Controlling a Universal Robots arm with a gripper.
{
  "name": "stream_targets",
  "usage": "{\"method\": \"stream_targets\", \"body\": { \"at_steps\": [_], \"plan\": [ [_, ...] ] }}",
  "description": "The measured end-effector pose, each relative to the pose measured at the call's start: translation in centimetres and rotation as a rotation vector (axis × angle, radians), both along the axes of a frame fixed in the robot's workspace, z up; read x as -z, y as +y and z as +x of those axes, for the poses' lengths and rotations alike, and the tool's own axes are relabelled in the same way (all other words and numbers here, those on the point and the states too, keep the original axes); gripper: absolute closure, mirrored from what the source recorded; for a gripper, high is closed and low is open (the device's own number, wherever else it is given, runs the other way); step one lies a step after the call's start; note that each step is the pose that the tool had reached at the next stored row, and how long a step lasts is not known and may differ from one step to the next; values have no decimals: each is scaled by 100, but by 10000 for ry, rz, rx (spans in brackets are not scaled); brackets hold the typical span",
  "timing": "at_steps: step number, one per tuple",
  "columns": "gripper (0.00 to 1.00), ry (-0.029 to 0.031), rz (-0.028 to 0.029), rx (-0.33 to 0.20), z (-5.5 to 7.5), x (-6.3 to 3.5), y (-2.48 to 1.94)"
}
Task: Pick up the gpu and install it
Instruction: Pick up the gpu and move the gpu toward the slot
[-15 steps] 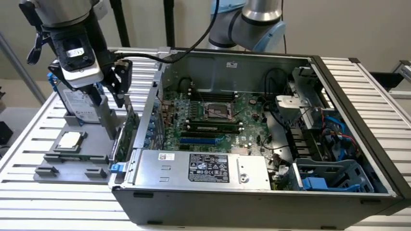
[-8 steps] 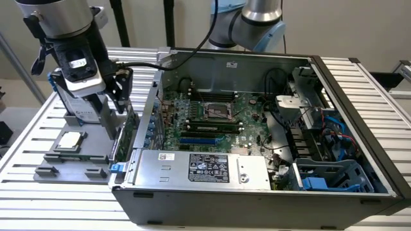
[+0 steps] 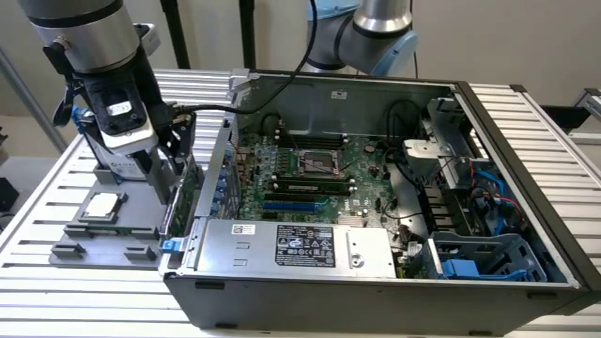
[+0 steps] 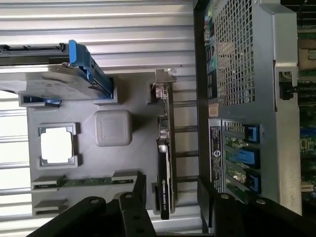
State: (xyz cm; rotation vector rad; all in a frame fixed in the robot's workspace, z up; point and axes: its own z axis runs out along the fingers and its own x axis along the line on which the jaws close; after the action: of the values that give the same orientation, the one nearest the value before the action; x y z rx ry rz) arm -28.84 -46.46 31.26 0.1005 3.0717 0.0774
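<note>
Two black fingers point(image 4: 139, 190) of the gripper point(image 4: 172, 185) are standing wide apart, one on each side of the near end of the gpu point(image 4: 165, 163), and neither is visibly touching it; the one gpu is standing on its long edge along the side of the gray tray point(image 4: 128, 106), between the tray's other parts and the computer case point(image 4: 247, 69), with its metal bracket point(image 4: 160, 86) at the end far from the fingers; on the tray, one memory stick point(image 4: 84, 181) is lying in its slot nearest the fingers, then one square silver CPU chip point(image 4: 57, 146) and one rounded gray block point(image 4: 113, 127) are sitting side by side, and one hard drive point(image 4: 74, 74) with a blue frame is resting at the far end; three blue latches point(image 4: 249, 157) are showing in a row on the case wall just beside the gpu; beyond all this the slatted table point(image 4: 123, 29) is carrying everything; in the exterior view the gripper point(image 3: 174, 179) is hanging low between the tray point(image 3: 84, 246) and the one open case point(image 3: 376, 296), whose motherboard point(image 3: 319, 176) and one silver power supply point(image 3: 291, 243) are lying exposed.
</note>
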Motion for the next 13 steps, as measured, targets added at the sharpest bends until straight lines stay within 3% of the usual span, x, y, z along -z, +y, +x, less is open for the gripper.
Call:
{"method": "stream_targets", "body": {
  "at_steps": [13],
  "plan": [
    [0,1,0,-7,0,235,-1]
  ]
}}
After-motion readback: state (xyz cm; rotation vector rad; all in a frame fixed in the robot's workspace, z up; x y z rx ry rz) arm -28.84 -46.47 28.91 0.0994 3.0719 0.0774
